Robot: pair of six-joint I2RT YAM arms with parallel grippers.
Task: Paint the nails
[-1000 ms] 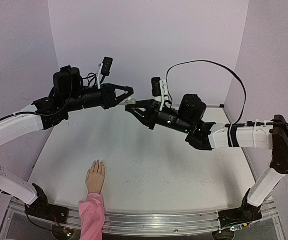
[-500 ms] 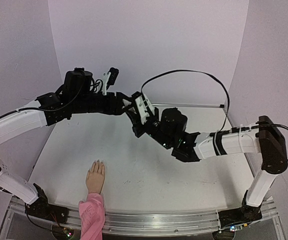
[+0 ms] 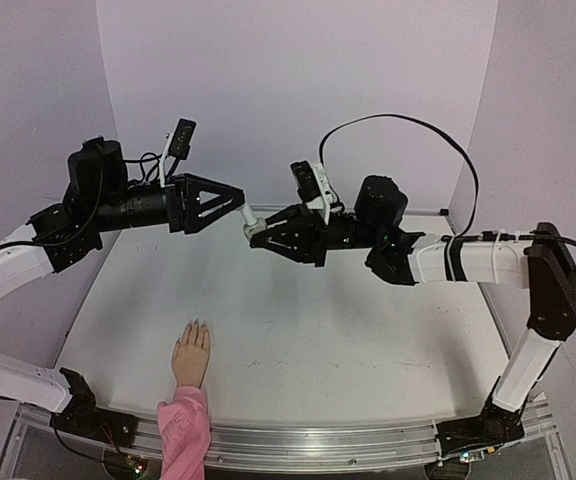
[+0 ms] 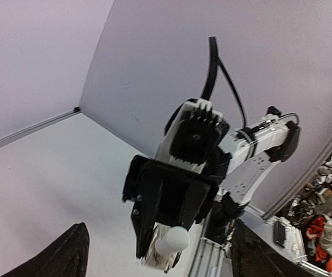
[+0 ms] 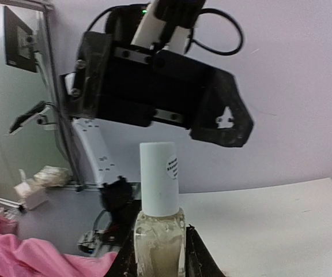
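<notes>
The small flesh-coloured mannequin hand (image 3: 191, 355) lies palm down near the table's front left, its pink sleeve (image 3: 184, 425) over the edge. The nails (image 3: 198, 326) on its fingertips are barely distinguishable. High above the table's middle, my right gripper (image 3: 260, 229) is shut on a small bottle (image 3: 253, 224) of pale polish, whose white cap (image 5: 159, 179) stands on and points at the left gripper. My left gripper (image 3: 236, 200) hangs open just left of the cap, not touching it. In the left wrist view its dark fingers (image 4: 59, 254) stand wide either side of the bottle (image 4: 170, 241).
Lavender walls close in the white table (image 3: 298, 320) at the back and both sides. An aluminium rail (image 3: 318, 440) runs along the near edge. A black cable (image 3: 398, 125) loops above the right arm. Both arms are raised well above the mannequin hand.
The left gripper has opened and drawn back to the left, off the bottle's cap. The right arm has swung back up and to the right. The mannequin hand has not moved.
</notes>
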